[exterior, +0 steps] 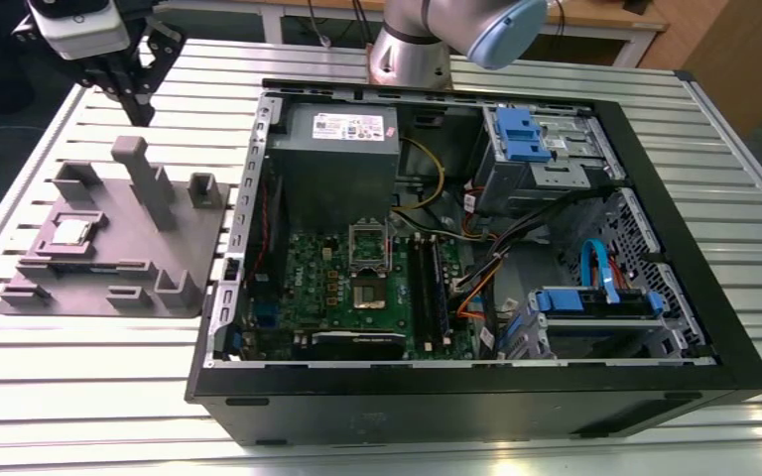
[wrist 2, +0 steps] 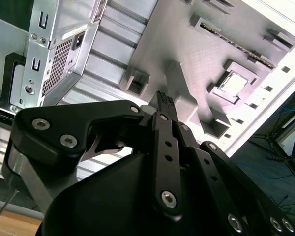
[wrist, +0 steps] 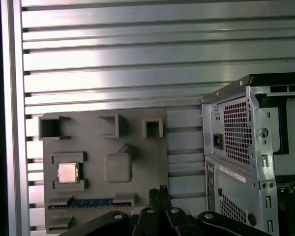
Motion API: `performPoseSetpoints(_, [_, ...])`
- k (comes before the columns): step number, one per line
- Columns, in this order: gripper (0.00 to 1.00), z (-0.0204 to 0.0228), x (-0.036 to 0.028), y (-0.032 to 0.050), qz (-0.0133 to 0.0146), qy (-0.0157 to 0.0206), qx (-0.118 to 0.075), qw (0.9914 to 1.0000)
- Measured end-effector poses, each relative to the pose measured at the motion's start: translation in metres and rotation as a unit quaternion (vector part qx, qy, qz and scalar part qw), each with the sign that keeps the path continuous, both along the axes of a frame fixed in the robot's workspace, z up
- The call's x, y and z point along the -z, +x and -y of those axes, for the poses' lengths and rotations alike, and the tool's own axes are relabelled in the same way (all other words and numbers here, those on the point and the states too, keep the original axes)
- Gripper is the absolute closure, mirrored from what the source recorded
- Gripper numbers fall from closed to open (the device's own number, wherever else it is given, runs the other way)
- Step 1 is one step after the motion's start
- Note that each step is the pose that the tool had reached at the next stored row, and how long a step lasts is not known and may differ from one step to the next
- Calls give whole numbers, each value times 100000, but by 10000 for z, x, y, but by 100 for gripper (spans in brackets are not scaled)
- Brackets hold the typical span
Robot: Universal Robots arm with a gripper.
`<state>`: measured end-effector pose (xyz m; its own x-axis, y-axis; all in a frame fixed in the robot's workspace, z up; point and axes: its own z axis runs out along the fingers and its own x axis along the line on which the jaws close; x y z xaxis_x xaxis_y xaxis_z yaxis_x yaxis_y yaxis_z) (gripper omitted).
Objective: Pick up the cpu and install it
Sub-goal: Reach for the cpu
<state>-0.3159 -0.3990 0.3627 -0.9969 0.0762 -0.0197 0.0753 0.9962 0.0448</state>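
The gripper [wrist 2: 164, 100], closed and empty, hangs well apart from the cpu [wrist: 68, 172].

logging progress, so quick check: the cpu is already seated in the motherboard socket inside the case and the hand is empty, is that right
Not quite. The cpu lies in its recess on the grey fixture beside the case, not on the motherboard; the first wrist view shows it there. The hand is empty, as you said.
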Motion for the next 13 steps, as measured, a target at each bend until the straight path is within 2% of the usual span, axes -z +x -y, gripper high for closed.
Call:
performPoseSetpoints(2, [89, 0, 4, -27, 2, 0, -1, 100000])
performPoseSetpoints(13, [89, 0, 8, -56, 1, 0, 7, 100000])
